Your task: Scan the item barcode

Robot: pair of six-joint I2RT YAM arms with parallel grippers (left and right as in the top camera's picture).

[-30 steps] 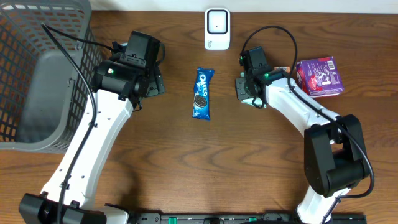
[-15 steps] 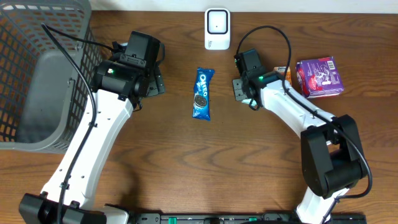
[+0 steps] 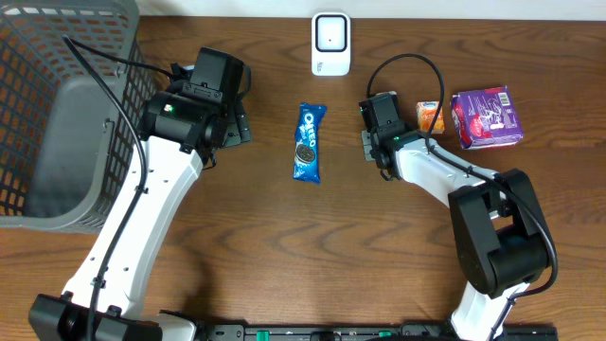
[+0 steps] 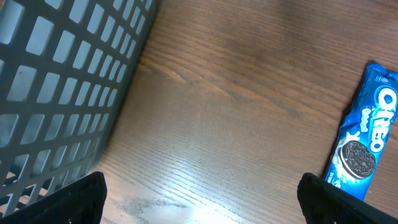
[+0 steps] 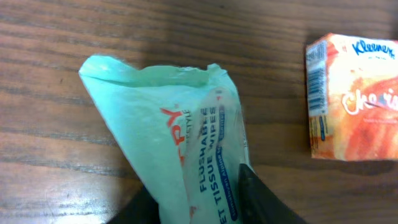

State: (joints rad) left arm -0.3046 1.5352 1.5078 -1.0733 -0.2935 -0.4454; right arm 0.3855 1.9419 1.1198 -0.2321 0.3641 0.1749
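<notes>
Right wrist view gives me the clearest look: the right gripper [image 5: 198, 202] is closed on a pale green wipes packet [image 5: 168, 137]. One dark finger is on each side of its lower part. The printed words on the packet read "flushable tissue wipes". I see no barcode on the side that faces this camera. I cannot tell if the packet touches the table [image 5: 186, 37] or hangs a little above it. To the right of it, apart from it, an orange Kleenex pack [image 5: 354, 99] lies on the wood, with a barcode on its left edge.

From the overhead camera, the right gripper is between the blue Oreo pack [image 3: 309, 142] and the Kleenex pack, and the packet is mostly hidden under the wrist. The white scanner [image 3: 330, 43] stands at the far edge of the table, to the left of the gripper and well apart from it. A purple box [image 3: 486, 116] lies just beside the Kleenex pack, on its right.

The left gripper [image 4: 202, 205] has its jaws spread wide and holds nothing. It hovers over bare wood between the grey basket [image 3: 57, 114] and the Oreo pack.
</notes>
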